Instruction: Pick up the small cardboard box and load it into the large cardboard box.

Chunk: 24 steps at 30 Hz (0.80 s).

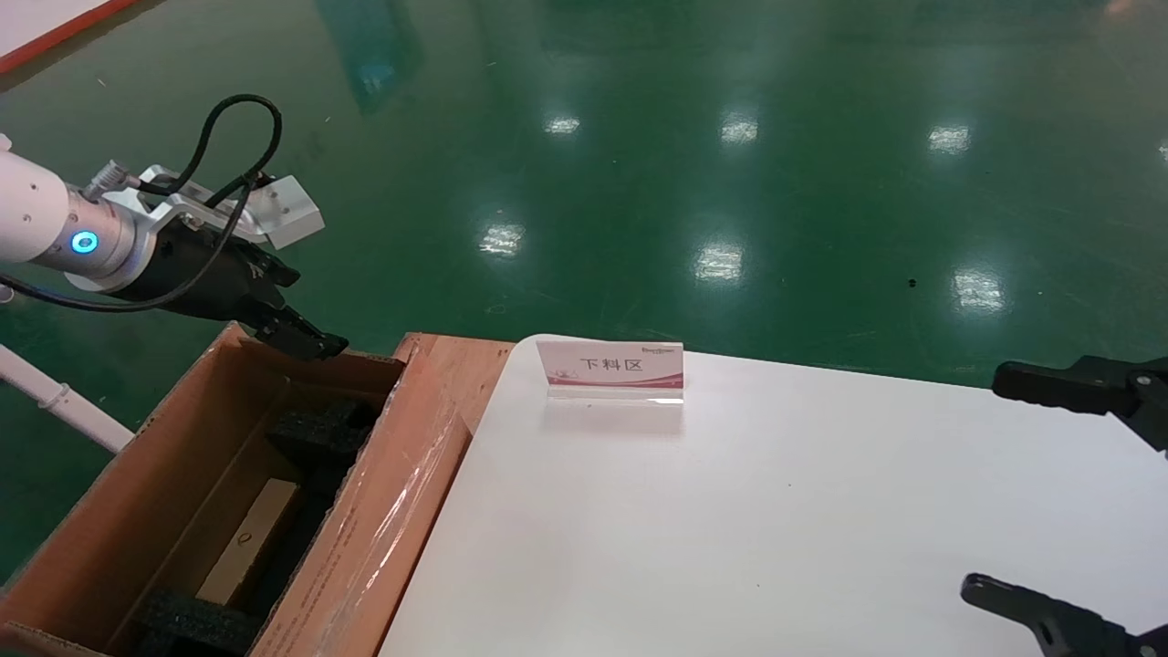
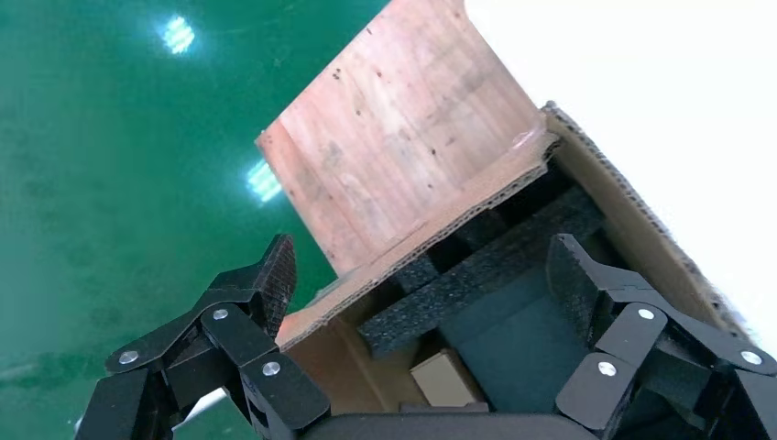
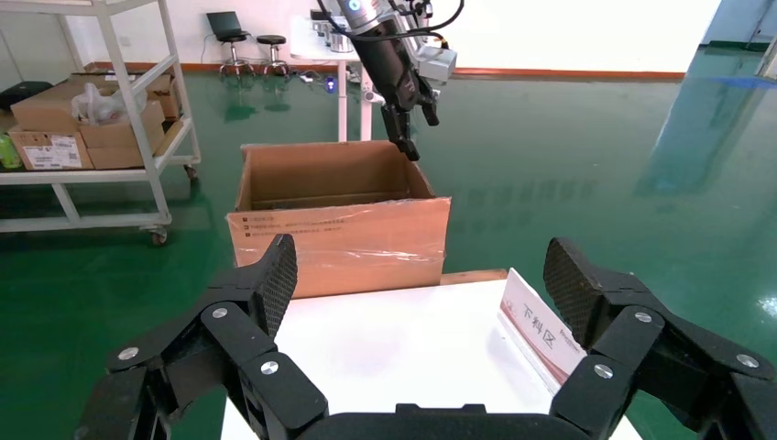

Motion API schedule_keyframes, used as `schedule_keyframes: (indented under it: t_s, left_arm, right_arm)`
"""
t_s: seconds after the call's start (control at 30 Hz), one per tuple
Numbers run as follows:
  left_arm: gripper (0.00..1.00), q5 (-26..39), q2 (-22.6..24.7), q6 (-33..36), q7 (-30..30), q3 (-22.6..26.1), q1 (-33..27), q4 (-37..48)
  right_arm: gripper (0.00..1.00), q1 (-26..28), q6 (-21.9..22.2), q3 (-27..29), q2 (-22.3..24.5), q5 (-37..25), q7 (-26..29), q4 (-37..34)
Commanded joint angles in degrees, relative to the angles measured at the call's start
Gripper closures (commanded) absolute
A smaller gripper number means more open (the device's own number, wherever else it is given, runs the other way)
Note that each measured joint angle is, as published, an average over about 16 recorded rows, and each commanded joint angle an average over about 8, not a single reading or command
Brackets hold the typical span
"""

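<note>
The large cardboard box stands open on a wooden base at the white table's left end, with black foam blocks inside. Between the foam blocks lies the small cardboard box, its pale tan edge with a round mark facing up. My left gripper hangs open and empty over the box's far end wall. Its wrist view looks down past the corrugated rim onto foam and a corner of the small cardboard box. My right gripper is open and empty above the table's right side.
A white table carries a small acrylic sign near its far edge. The carton's taped flap leans against the table's left edge. A wheeled shelf cart with cartons stands beyond the box on the green floor.
</note>
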Motion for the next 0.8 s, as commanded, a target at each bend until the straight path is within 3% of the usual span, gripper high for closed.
schedule_keyframes:
  t_s: [0.03, 0.2, 0.8]
  left_arm:
    - [0.00, 0.3, -0.5, -0.6, 0.0, 0.2, -0.6, -0.9]
    - [0.00, -0.9, -0.7, 1.8, 2.2, -7.9, 4.6, -2.0]
    - [0.00, -6.8, -0.5, 13.8, 12.7, -46.2, 30.2, -5.4]
  right_arm:
    - [0.00, 0.0, 0.0, 0.0, 0.0, 0.0, 0.0, 0.0]
    - [0.00, 0.0, 0.0, 0.0, 0.0, 0.0, 0.0, 0.0]
    - [0.00, 0.0, 0.0, -0.1, 0.0, 0.0, 0.0, 0.0]
